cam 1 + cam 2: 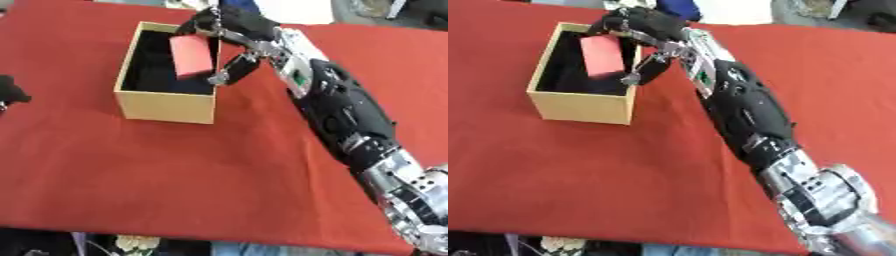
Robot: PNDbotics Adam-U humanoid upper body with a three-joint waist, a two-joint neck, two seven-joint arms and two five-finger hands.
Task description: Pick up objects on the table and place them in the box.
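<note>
One red block [191, 56] hangs over the open cardboard box [163, 106] on the red tablecloth [175, 175], pinched in the right hand [234, 35]; the left hand [10, 91] rests left of the box, fingers unclear.

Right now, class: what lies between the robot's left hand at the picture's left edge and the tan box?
In the left eye view, only bare red tablecloth lies between the left hand and the box.
</note>
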